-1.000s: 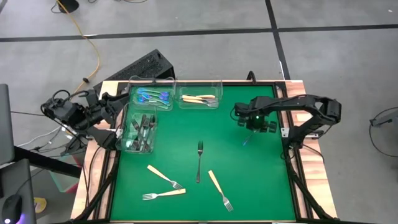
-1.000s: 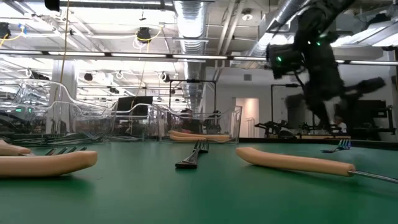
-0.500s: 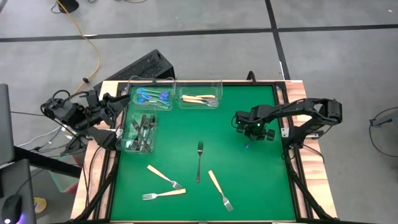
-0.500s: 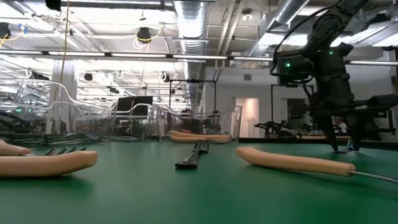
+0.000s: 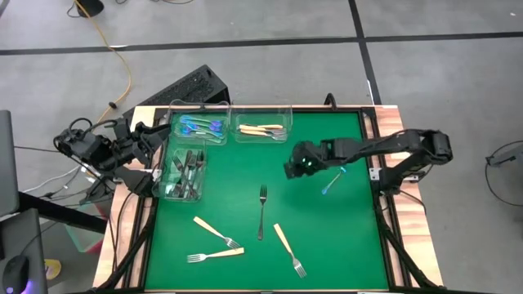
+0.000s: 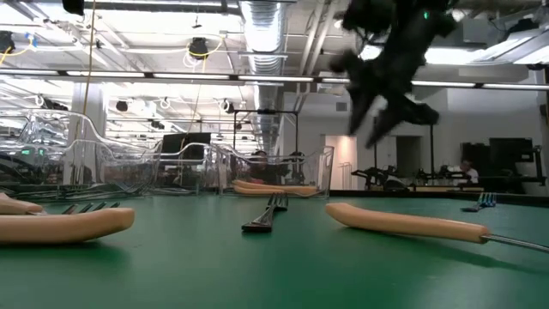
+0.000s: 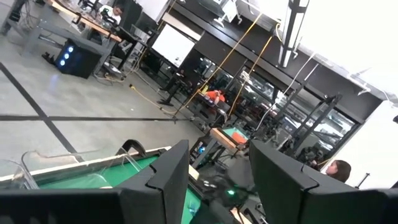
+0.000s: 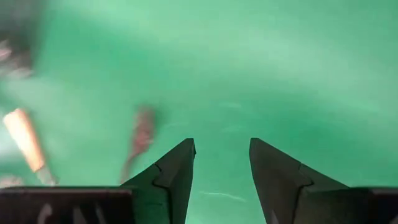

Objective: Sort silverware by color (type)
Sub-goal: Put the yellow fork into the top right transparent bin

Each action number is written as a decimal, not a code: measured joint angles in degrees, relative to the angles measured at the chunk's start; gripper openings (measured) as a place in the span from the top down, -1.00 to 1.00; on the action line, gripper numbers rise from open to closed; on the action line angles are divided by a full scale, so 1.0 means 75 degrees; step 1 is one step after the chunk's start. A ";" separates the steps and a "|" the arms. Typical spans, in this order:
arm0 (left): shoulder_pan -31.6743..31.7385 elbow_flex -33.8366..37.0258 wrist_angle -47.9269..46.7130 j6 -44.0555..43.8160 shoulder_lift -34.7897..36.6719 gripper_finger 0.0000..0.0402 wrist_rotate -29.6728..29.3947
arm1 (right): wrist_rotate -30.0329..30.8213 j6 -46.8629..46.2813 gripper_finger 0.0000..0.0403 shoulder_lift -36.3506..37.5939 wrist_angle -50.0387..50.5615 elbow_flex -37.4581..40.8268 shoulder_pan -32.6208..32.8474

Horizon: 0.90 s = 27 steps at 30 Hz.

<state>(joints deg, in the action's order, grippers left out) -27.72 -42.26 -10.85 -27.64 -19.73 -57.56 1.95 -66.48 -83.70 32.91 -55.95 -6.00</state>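
Observation:
My right gripper hangs open over the mat's middle right, nothing between its fingers; the low view shows it high above the mat. A blue fork lies flat on the mat just right of it. A dark fork lies at the mat's centre. Three tan-handled forks lie near the front. My left gripper waits open at the table's left edge, by the bins.
Three clear bins stand at the far left: one with blue forks, one with tan forks, one with dark forks. The green mat has a raised black frame around it.
My right gripper has swung from above the blue fork near the right edge toward the table's left, rising and rolling as it went. Its fingers kept the same gap. The blue fork stays lying on the mat.

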 joint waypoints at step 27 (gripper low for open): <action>0.0001 0.0000 -0.0365 0.0119 0.0003 0.24 0.0303 | 0.0452 0.1313 0.14 -0.1881 0.0812 -0.3559 0.3648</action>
<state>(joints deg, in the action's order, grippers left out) -27.71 -42.26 -13.59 -26.74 -19.70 -55.29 5.34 -56.63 -97.81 39.00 -82.64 21.37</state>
